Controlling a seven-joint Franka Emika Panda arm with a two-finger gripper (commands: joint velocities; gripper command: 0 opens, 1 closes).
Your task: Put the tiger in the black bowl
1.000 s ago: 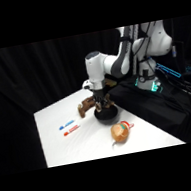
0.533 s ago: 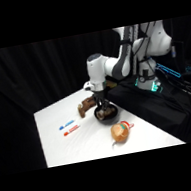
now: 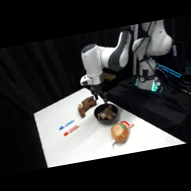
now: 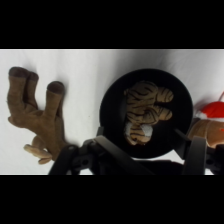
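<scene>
Three soft toys share the white tabletop (image 3: 55,136) in the side view. The tiger (image 3: 106,114), a small striped plush lump, lies inside the glossy black bowl (image 3: 106,115) near the tabletop's middle. At about ten o'clock from the bowl, just beside it, lies the darker brown plush animal (image 3: 87,105). At about five o'clock from the bowl, near but apart, sits the round orange toy (image 3: 121,132) with red trim. Two small flat markers, one blue (image 3: 66,124) and one red (image 3: 72,130), lie well off at nine o'clock. The white arm comes down from the upper right, and the tool (image 3: 102,98) hangs just above the bowl; how far apart its fingers stand I cannot tell from here.

One round dark rim fills the wrist view: the black bowl (image 4: 111,102), smooth and shiny, holds the tiger (image 4: 144,116), whose fuzzy tan fur carries brown stripes and a cream patch. At nine o'clock from the bowl the brown plush animal (image 4: 37,112) spreads its stubby, dark-tipped legs on the tabletop (image 4: 80,65). At three o'clock the orange toy's red trim (image 4: 212,111) shows at the edge. The tool's black linkage rises from below, holding nothing that I can see.
</scene>
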